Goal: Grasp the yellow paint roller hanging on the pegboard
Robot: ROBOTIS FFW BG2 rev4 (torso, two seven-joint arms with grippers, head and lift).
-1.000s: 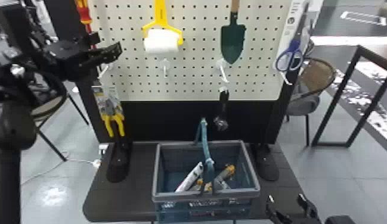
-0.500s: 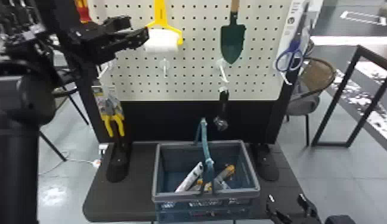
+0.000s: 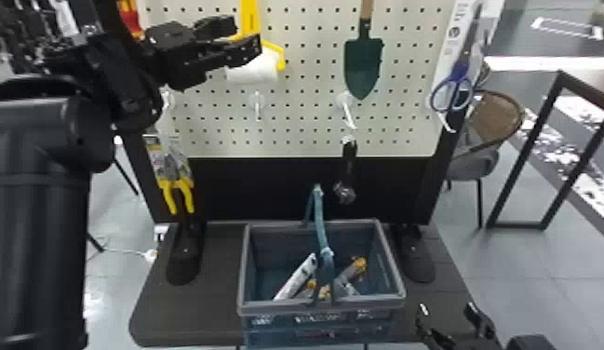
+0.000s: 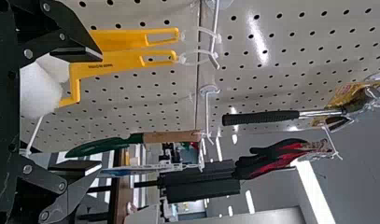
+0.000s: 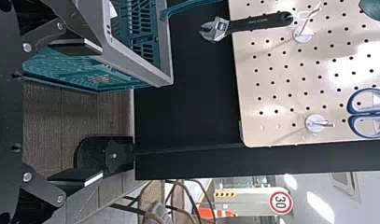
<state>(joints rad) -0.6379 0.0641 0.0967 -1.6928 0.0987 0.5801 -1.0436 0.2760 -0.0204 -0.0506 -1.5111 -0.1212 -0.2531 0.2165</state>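
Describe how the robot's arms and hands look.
Everything is black. The left arm is a thick, smooth cylinder. The left hand and right hand each have two flat fingers on angular links, studded with small silver screws.

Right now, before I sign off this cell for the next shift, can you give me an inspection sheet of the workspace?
Surface: black table, holding a grey basket of hand tools.
Job's things: yellow paint roller hanging on the pegboard.
Clutter: green trowel, blue scissors, black wrench and yellow pliers hanging there too.
Grippers: left gripper open, fingers near the roller, not closed on it; right gripper open, low by the table's front edge.
Cables: white cord on the floor left of the table.
Surroundings: chair and dark-framed table to the right.
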